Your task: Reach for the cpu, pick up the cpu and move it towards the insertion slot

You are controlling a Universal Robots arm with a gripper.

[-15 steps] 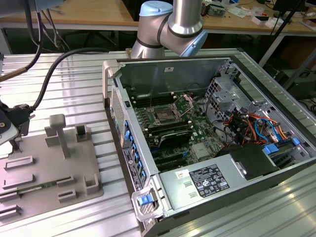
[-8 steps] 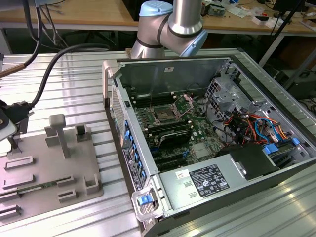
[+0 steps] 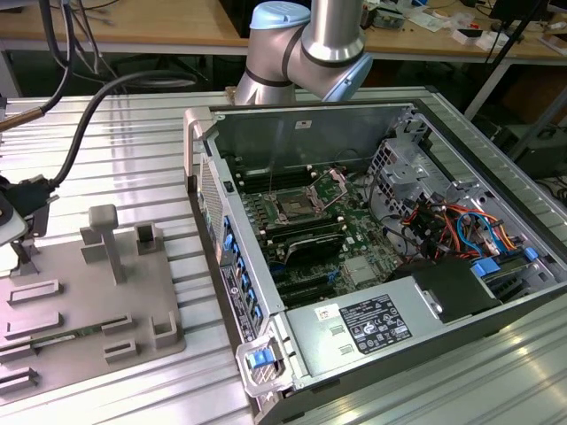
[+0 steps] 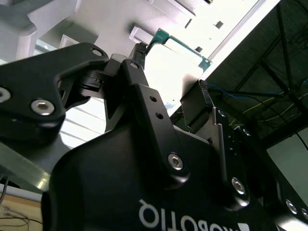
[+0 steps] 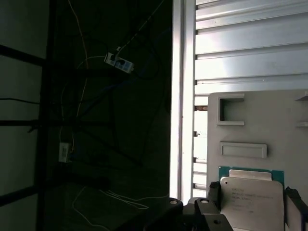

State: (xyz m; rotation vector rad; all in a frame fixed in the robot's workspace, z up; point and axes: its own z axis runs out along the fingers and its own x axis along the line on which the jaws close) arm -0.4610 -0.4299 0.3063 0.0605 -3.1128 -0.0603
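Black two-fingered gripper [image 4: 171,66] pinching the small square silver-topped cpu [image 5: 252,201] by opposite edges over the grey plastic tray [image 5: 269,125], well apart from the silver-framed dark insertion slot [image 3: 293,209] in the green motherboard [image 3: 354,241]; such a thin edge hold could slip and drop the chip.

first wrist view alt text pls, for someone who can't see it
The gripper holds the cpu, silvery with a green edge, over a grey tray on a ribbed metal table. Past the table's edge is a dark space with loose cables.
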